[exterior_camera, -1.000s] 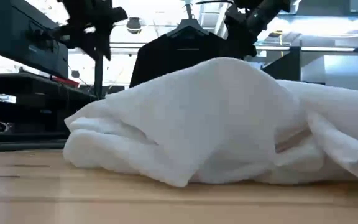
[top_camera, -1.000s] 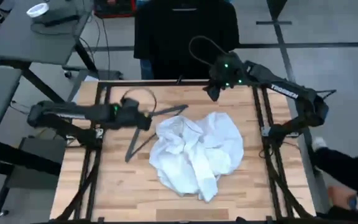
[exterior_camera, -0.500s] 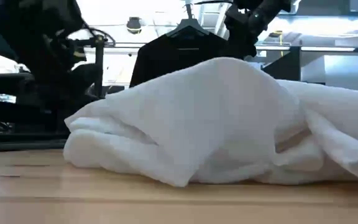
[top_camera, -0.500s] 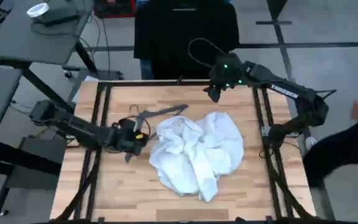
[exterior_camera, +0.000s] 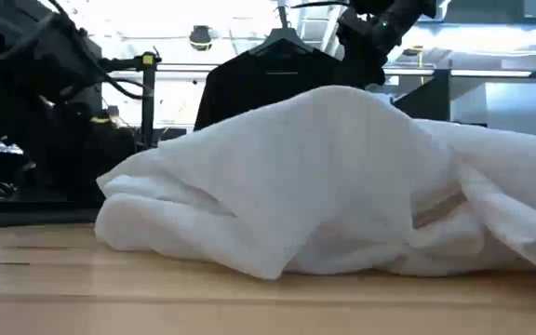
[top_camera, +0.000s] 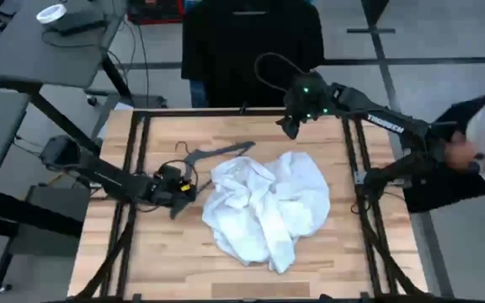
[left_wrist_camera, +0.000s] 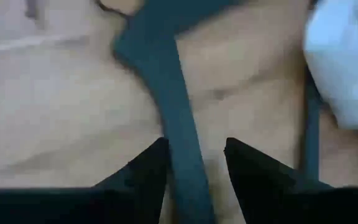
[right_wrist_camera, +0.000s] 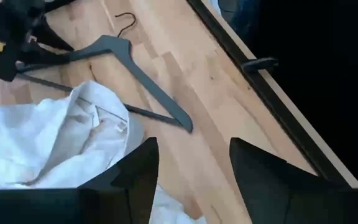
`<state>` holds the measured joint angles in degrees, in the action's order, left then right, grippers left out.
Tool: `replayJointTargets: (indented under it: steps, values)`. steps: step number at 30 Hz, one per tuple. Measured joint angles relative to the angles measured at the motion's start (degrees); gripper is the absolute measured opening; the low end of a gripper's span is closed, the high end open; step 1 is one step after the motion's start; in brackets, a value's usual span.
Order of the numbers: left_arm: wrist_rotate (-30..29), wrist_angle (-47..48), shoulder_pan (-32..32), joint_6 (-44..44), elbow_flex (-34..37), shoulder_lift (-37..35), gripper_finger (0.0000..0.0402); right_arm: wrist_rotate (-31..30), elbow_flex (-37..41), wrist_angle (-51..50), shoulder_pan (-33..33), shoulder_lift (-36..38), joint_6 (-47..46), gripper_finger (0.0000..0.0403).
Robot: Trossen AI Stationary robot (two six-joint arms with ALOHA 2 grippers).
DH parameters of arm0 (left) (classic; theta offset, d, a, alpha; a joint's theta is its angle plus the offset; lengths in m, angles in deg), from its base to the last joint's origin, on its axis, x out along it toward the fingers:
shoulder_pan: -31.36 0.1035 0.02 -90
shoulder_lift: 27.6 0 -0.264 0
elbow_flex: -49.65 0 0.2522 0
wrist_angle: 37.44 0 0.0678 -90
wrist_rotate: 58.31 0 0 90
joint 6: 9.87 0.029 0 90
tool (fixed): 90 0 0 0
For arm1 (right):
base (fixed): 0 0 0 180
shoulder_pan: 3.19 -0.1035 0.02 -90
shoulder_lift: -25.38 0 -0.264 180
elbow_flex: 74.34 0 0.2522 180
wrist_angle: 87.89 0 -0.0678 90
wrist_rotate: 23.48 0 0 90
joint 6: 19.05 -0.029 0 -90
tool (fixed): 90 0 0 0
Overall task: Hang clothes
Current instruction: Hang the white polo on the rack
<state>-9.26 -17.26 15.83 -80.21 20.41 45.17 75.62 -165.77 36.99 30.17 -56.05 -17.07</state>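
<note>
A crumpled white top (top_camera: 268, 206) lies in a heap on the middle of the wooden table; it also shows in the low view (exterior_camera: 342, 186). A dark hanger (top_camera: 213, 153) lies flat on the table beside the heap, toward the table's left and far side, and shows in the right wrist view (right_wrist_camera: 135, 68). My left gripper (top_camera: 175, 185) is low over the table, open, its fingers on either side of one hanger arm (left_wrist_camera: 179, 124). My right gripper (top_camera: 291, 126) is open and empty, raised by the far edge. A black top (top_camera: 251, 42) hangs behind the far edge. The plaid shirt is out of view.
Black frame rails (top_camera: 137, 168) run along the table's left and right sides and its far edge. A person (top_camera: 478, 143) stands beside the table's right edge. A grey side table (top_camera: 49, 42) stands at the far left. Bare wood (top_camera: 167, 252) shows near the front left.
My left gripper has gone down and toward the table's near edge, from a raised place by the hanger's hook to low over the hanger's arm. The hanger and the white top lie as before. The person at the right has moved along the table's side.
</note>
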Motion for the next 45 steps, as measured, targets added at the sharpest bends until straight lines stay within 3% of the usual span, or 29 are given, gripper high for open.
replayJointTargets:
  steps: [13, 16, 19, 25, 30, 34, 38, 45]
  values:
    - [-4.31, -3.52, 0.22, -8.0, 0.91, 10.7, 0.0138, 0.01, 0.0, -0.35, -0.02, 0.0, -0.02, 0.0185]
    - [-5.79, -5.72, 0.22, -8.42, 1.02, 12.82, 0.011, 0.0, 0.0, -0.34, 0.0, 0.0, -0.02, 0.0185]
    - [-6.75, -6.25, 0.23, -9.9, 1.02, 14.21, 0.0055, 0.02, 0.0, -0.31, 0.0, 0.0, -0.02, 0.0185]
    - [-7.27, -5.98, 0.24, -11.46, 0.8, 14.28, 0.0052, 0.0, 0.0, -0.18, 0.0, 0.0, 0.13, 0.0185]
    - [-4.79, 2.31, 1.49, -8.06, -3.3, 8.53, 0.0052, 0.0, 0.0, 0.07, 0.15, 0.0, 1.42, 0.0185]
    - [-2.74, 8.53, 3.43, 3.58, -7.63, 4.06, 0.0052, 0.0, -0.02, 1.49, 0.15, 0.0, 1.49, 0.0185]
    - [-3.28, 13.52, 4.17, 13.3, -12.28, 0.44, 0.0052, 0.0, -0.02, 3.15, 0.15, 0.0, 1.51, 0.0185]
    - [-8.02, 32.48, 6.0, 21.42, -21.69, -2.32, 0.0052, 0.0, -0.02, 4.96, 0.35, 0.0, 1.51, 0.0185]
